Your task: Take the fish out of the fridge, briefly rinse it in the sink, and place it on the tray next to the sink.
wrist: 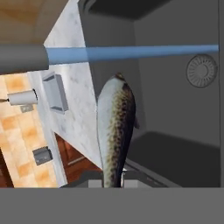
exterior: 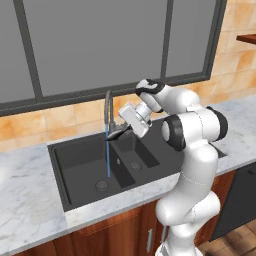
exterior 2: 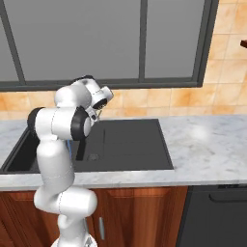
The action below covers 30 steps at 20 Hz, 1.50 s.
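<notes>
My gripper (exterior: pixel 121 133) is shut on the fish (exterior: pixel 116 135), a slim dark speckled fish with a pale belly, and holds it over the black double-basin sink (exterior: pixel 80 165). In the hand view the fish (wrist: pixel 114 127) rises from between the fingertips of the gripper (wrist: pixel 113 181), its far end just short of the blue water stream (wrist: pixel 131 53). That stream (exterior: pixel 108 157) falls from the curved grey faucet (exterior: pixel 107 107) into the left basin. A shallow grey tray (wrist: pixel 55 92) lies on the marble counter beyond the sink. The fridge is out of view.
Marble counter (exterior: pixel 30 200) runs on both sides of the sink (exterior 2: pixel 135 144), with a tiled wall and a large window behind. The left basin's drain (wrist: pixel 202 70) lies under the stream. A white cylinder (wrist: pixel 22 97) and a wall socket (wrist: pixel 42 155) sit near the tray.
</notes>
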{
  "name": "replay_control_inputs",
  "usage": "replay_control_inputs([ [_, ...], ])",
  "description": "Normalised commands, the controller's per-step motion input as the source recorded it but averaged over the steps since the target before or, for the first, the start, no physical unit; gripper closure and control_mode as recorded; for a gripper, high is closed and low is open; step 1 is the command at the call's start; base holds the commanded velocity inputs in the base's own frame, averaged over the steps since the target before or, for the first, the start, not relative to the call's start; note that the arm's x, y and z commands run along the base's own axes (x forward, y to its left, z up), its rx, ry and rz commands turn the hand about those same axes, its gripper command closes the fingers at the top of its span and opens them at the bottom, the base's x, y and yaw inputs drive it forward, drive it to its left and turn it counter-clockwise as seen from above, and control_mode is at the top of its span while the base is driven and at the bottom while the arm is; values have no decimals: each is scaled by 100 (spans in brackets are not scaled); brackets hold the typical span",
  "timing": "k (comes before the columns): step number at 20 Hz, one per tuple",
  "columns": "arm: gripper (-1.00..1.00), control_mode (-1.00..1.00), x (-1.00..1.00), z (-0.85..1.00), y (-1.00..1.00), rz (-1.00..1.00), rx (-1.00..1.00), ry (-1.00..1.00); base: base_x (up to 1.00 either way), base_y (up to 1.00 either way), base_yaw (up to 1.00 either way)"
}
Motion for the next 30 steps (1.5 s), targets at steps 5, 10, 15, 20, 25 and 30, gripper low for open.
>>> replay_control_inputs([
  [5,100,-100,37,-25,29,0,-3,2,0,0,0],
  [10,100,-100,44,-18,14,0,-5,1,0,0,0],
  [15,100,-100,30,-12,-2,-3,-8,0,0,0,0],
  [20,100,-100,19,-3,0,-1,-1,0,0,0,0],
  [25,100,-100,-72,0,0,0,2,0,0,0,0],
  [30,100,-100,-100,6,0,-2,5,-5,0,0,0],
])
